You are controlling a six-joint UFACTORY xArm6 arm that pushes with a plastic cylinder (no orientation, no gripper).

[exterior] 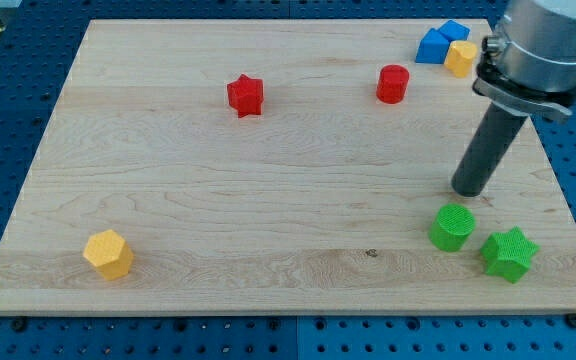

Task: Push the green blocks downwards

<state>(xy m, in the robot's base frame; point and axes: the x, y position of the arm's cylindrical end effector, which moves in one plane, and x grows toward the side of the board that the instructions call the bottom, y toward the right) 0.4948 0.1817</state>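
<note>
A green cylinder [452, 227] stands near the board's lower right. A green star [509, 254] lies just to its right and a little lower, close to the board's bottom edge, apart from the cylinder. My tip [466, 191] rests on the board just above the green cylinder, a small gap away from it and to the upper left of the star.
A red star [245, 95] lies upper left of centre and a red cylinder [393, 84] upper right. Two blue blocks [438, 42] and a yellow block [459, 58] cluster at the top right corner. A yellow hexagonal block [108, 254] sits at lower left. The wooden board's [218, 190] right edge is near the star.
</note>
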